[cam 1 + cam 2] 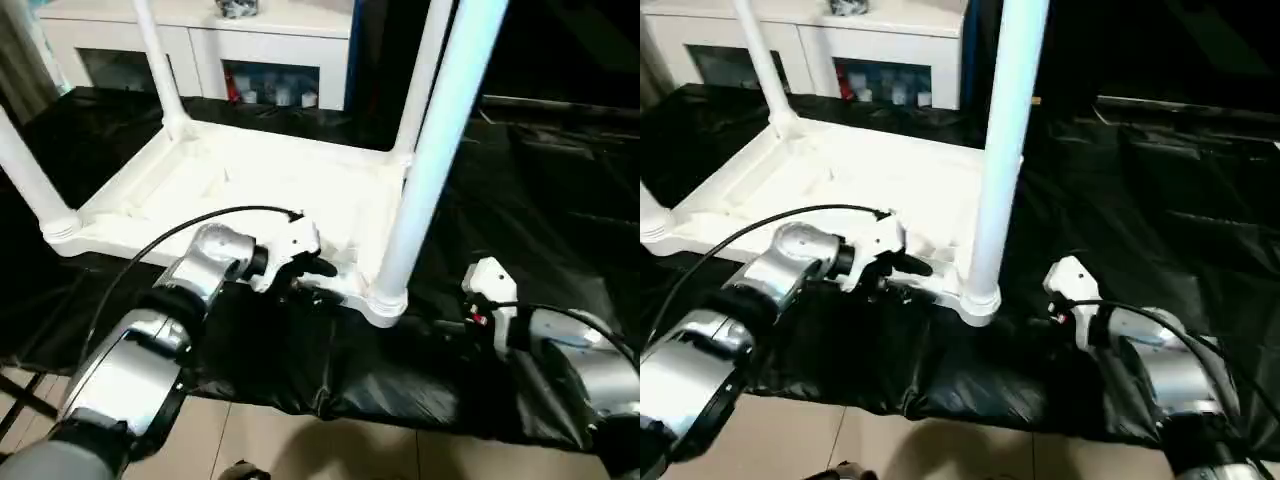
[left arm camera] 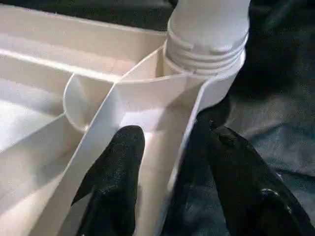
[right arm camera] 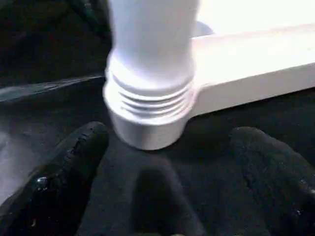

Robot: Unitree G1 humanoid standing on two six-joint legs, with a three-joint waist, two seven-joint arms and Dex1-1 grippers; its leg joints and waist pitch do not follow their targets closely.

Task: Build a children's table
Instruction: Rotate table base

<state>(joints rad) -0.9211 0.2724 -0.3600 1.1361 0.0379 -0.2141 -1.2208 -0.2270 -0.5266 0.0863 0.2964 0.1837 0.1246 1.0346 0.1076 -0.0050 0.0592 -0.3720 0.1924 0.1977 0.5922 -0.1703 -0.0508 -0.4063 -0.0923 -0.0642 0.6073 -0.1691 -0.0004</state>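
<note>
Centre of frame: the children's table [image 1: 250, 190], all white, lies upside down on the black sheet [image 1: 540, 200], ribbed underside up, four legs upright in corner sockets. My left gripper [image 2: 170, 162] straddles its near rim; my right gripper [image 3: 165, 191] is spread wide, lower right.

Your desk [image 1: 560, 200] wears crinkled black sheeting, its front edge drooping over pale tiled floor [image 1: 300, 445] below your claws. Beyond them at the far side: a white cabinet [image 1: 200, 40] with glass doors, small items on its shelves. Right of it, a dark backdrop.
</note>
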